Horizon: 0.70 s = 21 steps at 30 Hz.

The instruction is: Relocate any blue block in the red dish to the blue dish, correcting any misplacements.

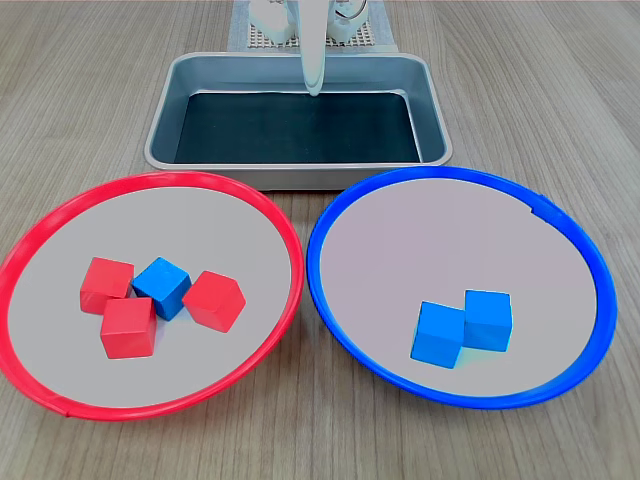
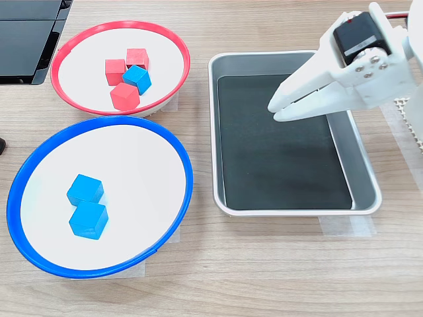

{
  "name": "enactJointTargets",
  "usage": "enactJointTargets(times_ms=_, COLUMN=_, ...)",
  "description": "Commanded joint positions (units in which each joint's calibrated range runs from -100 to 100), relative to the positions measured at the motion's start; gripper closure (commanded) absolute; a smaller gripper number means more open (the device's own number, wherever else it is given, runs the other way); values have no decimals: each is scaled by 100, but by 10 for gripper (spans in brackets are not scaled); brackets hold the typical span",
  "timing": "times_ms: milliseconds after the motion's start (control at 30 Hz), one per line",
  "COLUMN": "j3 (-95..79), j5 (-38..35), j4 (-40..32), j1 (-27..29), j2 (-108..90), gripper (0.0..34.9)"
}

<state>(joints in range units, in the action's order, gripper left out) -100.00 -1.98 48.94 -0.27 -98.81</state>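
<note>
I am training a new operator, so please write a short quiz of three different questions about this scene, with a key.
1. True or false: the red dish holds only red cubes.
2. How many blue cubes lie in the blue dish?
A. one B. two C. three
3. Fill in: in the second exterior view the gripper hangs above the metal ____.

Key
1. False: the blue block sits among three red cubes.
2. B: the two blue cubes touch each other.
3. Tray: the gripper is over the metal tray, holding nothing, jaws nearly together.
</note>
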Motion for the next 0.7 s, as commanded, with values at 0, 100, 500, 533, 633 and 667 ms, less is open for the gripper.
enactJointTargets(times_ms=0, j3=0, j5=5, j4=-53, j1=-25, j2=-17, gripper=346)
enactJointTargets(times_ms=100, j3=0, j5=-24, j4=-53, j1=-63, j2=-17, gripper=346)
enactJointTargets(times_ms=500, j3=2567, j5=-59, j4=-441, j1=135, j2=2550, gripper=346)
enactJointTargets(times_ms=533, j3=3022, j5=-63, j4=-424, j1=191, j2=3036, gripper=346)
enactJointTargets(times_ms=633, j3=4024, j5=-63, j4=-441, j1=332, j2=4179, gripper=346)
enactJointTargets(times_ms=667, j3=4333, j5=-54, j4=-441, j1=379, j2=4512, gripper=344)
